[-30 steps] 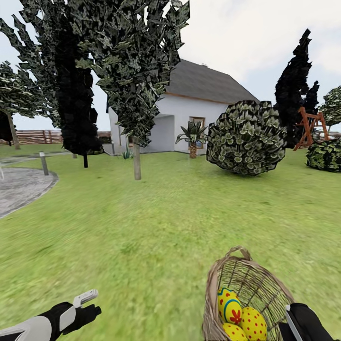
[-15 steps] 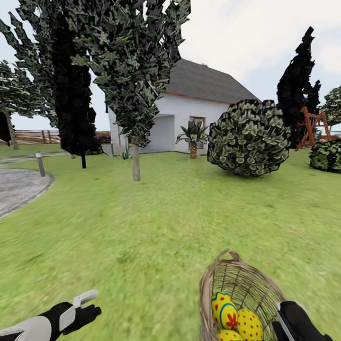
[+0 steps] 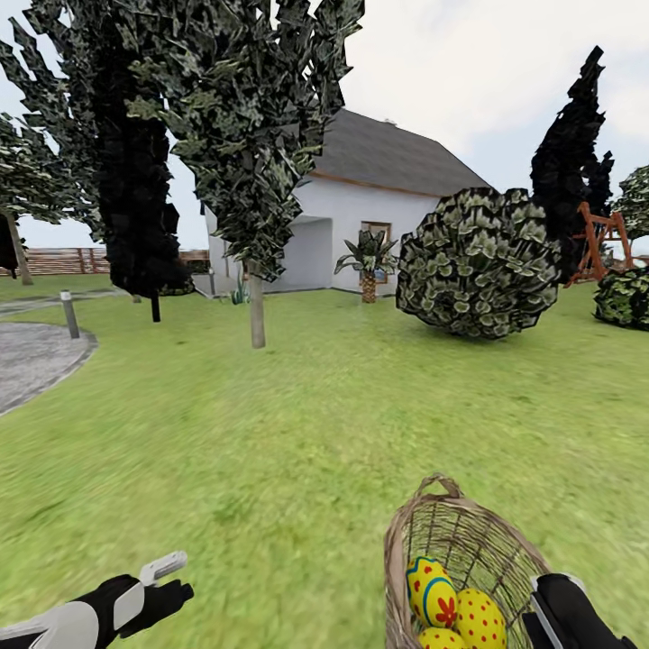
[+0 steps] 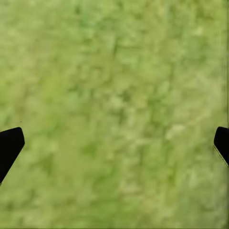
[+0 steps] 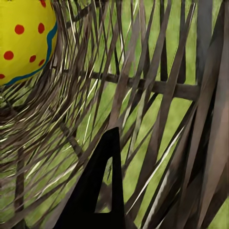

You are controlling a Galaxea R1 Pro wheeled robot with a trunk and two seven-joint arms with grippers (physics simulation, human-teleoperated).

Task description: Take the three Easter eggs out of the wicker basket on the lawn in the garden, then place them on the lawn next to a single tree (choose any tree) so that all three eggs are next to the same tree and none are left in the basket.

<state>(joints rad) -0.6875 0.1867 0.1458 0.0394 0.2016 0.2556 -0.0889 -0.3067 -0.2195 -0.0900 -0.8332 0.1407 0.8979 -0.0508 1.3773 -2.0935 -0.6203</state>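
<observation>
Woven brown wicker hangs from the robot's right hand: the wicker basket is carried above the lawn, its rim held in that hand, with the three Easter eggs bunched inside, none yet lifted out. In the right wrist view one dark fingertip lies against the basket's weave, with a red-dotted, blue-banded egg just past it inside the wall; this hand is clenched on the rim. The left hand hangs well apart from the basket, low over bare grass, its fingers spread wide with nothing between them, as the two dark tips at the edges of its wrist view confirm. The eggs look smooth, hard and rounded, probably light but liable to squirt out of a pinch; each would best be taken across its widest middle, reaching down from above between its neighbours. The basket looks stiff yet light, and a nudge at the rim could tip it. The tree with the pale trunk stands far ahead of both hands across open grass, a fair candidate for the drop-off.
</observation>
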